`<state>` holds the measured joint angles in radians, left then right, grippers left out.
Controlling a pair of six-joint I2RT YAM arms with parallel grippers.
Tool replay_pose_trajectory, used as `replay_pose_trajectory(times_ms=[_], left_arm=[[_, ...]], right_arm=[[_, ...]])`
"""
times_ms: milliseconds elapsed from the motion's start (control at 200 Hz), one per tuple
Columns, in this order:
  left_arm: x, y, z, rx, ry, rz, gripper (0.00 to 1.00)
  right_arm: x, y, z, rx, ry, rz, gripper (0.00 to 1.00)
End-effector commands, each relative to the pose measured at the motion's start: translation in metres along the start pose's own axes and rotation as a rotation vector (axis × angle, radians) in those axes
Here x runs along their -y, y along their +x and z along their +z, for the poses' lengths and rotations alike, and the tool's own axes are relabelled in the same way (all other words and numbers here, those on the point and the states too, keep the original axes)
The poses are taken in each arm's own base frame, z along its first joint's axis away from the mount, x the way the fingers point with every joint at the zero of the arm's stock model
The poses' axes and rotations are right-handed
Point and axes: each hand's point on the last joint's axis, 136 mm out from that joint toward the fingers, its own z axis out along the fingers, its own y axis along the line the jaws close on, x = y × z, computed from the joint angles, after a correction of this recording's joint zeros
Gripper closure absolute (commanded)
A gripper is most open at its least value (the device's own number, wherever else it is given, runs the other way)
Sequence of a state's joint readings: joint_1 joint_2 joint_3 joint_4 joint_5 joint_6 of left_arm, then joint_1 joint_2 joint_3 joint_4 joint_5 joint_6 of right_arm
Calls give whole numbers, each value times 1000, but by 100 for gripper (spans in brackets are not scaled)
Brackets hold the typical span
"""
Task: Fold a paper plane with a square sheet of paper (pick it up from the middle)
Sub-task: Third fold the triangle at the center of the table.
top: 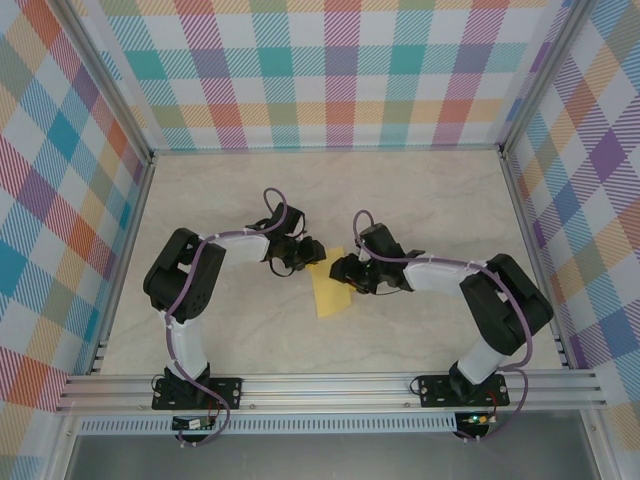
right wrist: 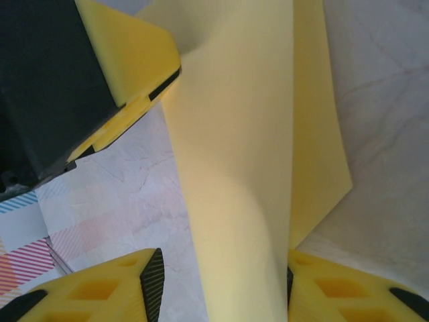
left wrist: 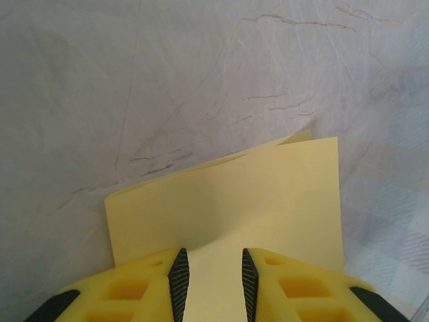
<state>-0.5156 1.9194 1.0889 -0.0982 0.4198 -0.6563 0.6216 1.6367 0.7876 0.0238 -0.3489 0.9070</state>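
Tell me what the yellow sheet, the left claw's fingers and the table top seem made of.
Yellow sheet: thin matte paper, since it folds and bows softly. Left claw fingers: matte yellow plastic with recessed pockets; their ribbed black pads look like rubber. Table top: pale, marble-patterned with thin veins, low sheen; stone or laminate, unclear.

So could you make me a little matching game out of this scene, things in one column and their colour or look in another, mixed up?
Things:
1. sheet of paper
2. table
3. walls
4. pads of the left gripper

Looks:
A. black
B. checks in many colours
C. plain yellow, folded double
D. pale, with thin marble-like veins

Pairs: 1-C, 2-D, 3-B, 4-A
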Motion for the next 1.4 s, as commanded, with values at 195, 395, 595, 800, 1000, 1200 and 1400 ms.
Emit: replay_pose_trajectory(times_ms=[195,395,595,800,1000,1200,1400], left_arm=[[-15,27,4,-82,-39,11,68],[3,21,-11,-48,-5,53,64],[19,17,-47,53,5,111,53],[31,47,-77,124,2,291,43],[39,102,-85,146,-76,553,39],[49,140,-81,164,-171,770,37],[52,167,-59,134,-331,961,35]], right_arm=[[4,0,9,-116,-37,-68,74],[9,-2,10,-99,-29,-39,89],[8,-6,7,-22,-89,129,94],[20,-5,-1,37,-39,266,91],[16,0,0,-3,-51,269,85],[8,0,-3,-28,-55,229,77],[-1,0,-5,-47,-72,208,78]])
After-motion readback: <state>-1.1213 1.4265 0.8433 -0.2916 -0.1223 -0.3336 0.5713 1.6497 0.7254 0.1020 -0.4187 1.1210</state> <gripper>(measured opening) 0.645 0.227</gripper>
